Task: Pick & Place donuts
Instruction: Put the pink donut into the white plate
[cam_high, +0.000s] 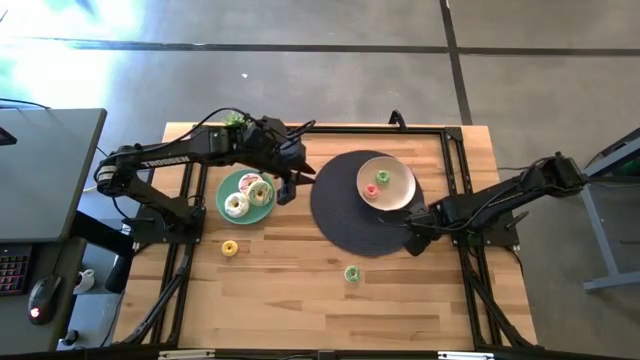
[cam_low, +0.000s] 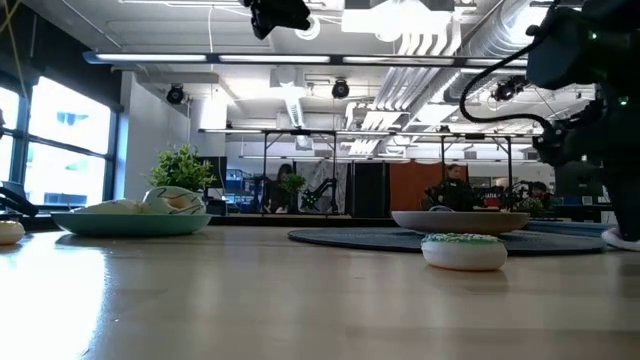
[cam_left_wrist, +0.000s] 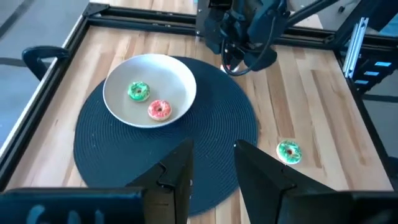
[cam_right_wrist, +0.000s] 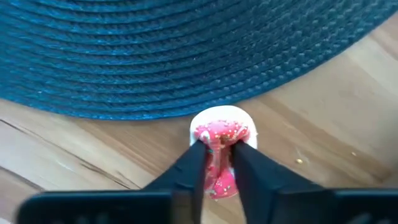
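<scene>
Red-iced toy ring donut (cam_right_wrist: 221, 144) sits clamped between your right gripper (cam_right_wrist: 219, 163) fingers, near the dark woven placemat (cam_right_wrist: 186, 56); left gripper (cam_left_wrist: 211, 163) hangs open.

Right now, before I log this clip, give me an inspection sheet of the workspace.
Surface: wooden table, round dark mat.
Job's things: two donuts in the beige plate; several on the teal plate; yellow donut and green donut loose; red donut beside the mat.
Clutter: small green plant at the table's back edge.
Grippers: right gripper shut on the red donut; left gripper open, empty, near the teal plate.
Cables: along both arms.
Surroundings: desk, mouse, open office.
</scene>
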